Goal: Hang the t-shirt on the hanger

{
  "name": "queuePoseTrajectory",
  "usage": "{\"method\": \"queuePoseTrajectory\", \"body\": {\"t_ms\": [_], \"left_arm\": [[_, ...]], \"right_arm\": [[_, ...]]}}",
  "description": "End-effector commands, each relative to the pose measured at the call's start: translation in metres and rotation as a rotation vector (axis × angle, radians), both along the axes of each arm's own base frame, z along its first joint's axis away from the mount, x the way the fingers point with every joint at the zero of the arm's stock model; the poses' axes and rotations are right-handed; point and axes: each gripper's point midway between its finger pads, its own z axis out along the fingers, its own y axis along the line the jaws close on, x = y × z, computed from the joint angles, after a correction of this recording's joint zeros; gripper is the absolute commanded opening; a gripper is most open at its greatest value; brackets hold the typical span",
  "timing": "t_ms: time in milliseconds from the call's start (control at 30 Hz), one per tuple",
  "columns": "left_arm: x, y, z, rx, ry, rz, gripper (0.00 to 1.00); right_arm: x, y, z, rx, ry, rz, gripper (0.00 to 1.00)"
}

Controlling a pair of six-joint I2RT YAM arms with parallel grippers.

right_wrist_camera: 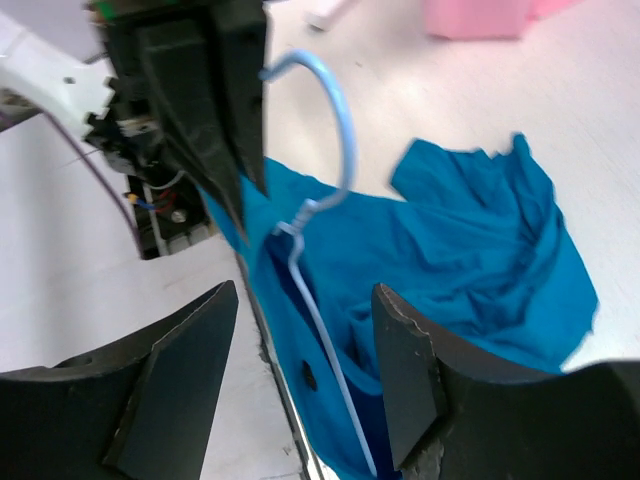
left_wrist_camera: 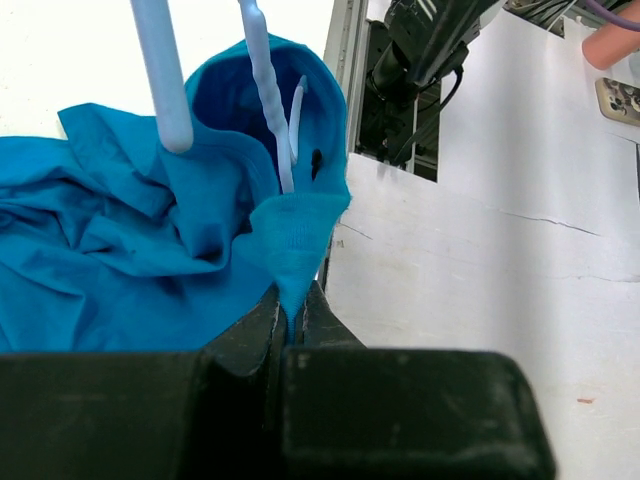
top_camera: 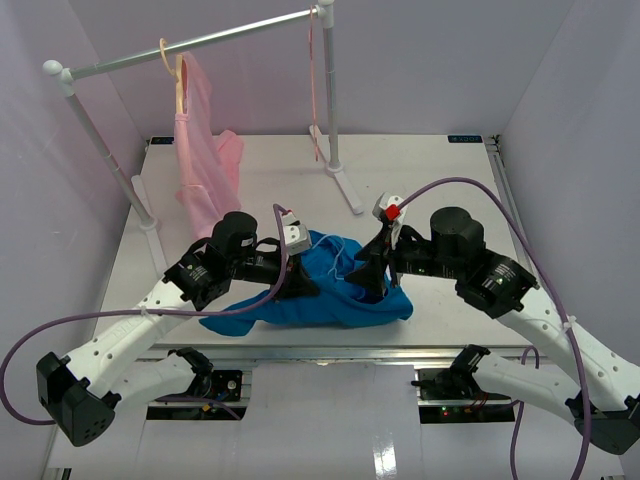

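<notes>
Place: robot lab test cell
Evidence: plain lilac walls (top_camera: 430, 70) enclosing a white table (top_camera: 430, 170); clothes rail (top_camera: 230, 36) at the table's back

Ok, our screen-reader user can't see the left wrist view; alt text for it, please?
The left claw is shut on an edge fold of the bright blue cloth t-shirt. Beyond it, bars of the thin light-blue wire hanger stand in the shirt's opening; white surface lies to the right.
</notes>
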Motion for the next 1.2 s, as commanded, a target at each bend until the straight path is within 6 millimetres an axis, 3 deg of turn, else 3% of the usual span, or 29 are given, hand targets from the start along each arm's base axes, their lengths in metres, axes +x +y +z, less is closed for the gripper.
{"method": "queuePoseTrajectory", "body": {"t_ms": [0,167,333,400,467,600,767,967,1067,1167], "left_arm": [[-0.012,-0.001,0.021,-0.075,-0.034,-0.054,0.0],[-0.016,-0.002,0.027,-0.092,-0.023,-0.078,0.0],[-0.019,-0.003,0.028,-0.101,-0.014,-0.095,0.0],[-0.016,-0.003,0.029,-0.102,-0.024,-0.081,0.0],[-0.015,-0.003,0.033,-0.106,-0.002,-0.054,0.01],[-0.004,0.004,0.043,-0.093,-0.019,0.062,0.1],[0.013,0.017,0.066,-0.104,-0.099,0.208,0.23],[0.019,0.025,0.075,-0.104,-0.12,0.277,0.29],[0.021,0.029,0.077,-0.093,-0.121,0.3,0.29],[0.025,0.034,0.079,-0.078,-0.146,0.332,0.36]], "right_arm": [[-0.01,0.023,0.03,0.107,-0.095,0.161,0.63],[-0.002,0.045,0.034,0.175,-0.102,0.209,0.6],[-0.001,0.06,0.033,0.228,-0.079,0.252,0.47],[0.003,0.062,0.032,0.236,-0.069,0.232,0.37],[0.012,0.058,0.029,0.228,-0.062,0.161,0.09],[0.021,0.038,0.02,0.139,-0.047,0.033,0.08],[0.017,0.014,0.025,0.109,-0.068,-0.035,0.08],[0.008,0.005,0.027,0.098,-0.075,-0.03,0.08],[0.004,0.001,0.035,0.11,-0.081,-0.028,0.08],[-0.003,-0.005,0.049,0.124,-0.095,-0.02,0.08]]}}
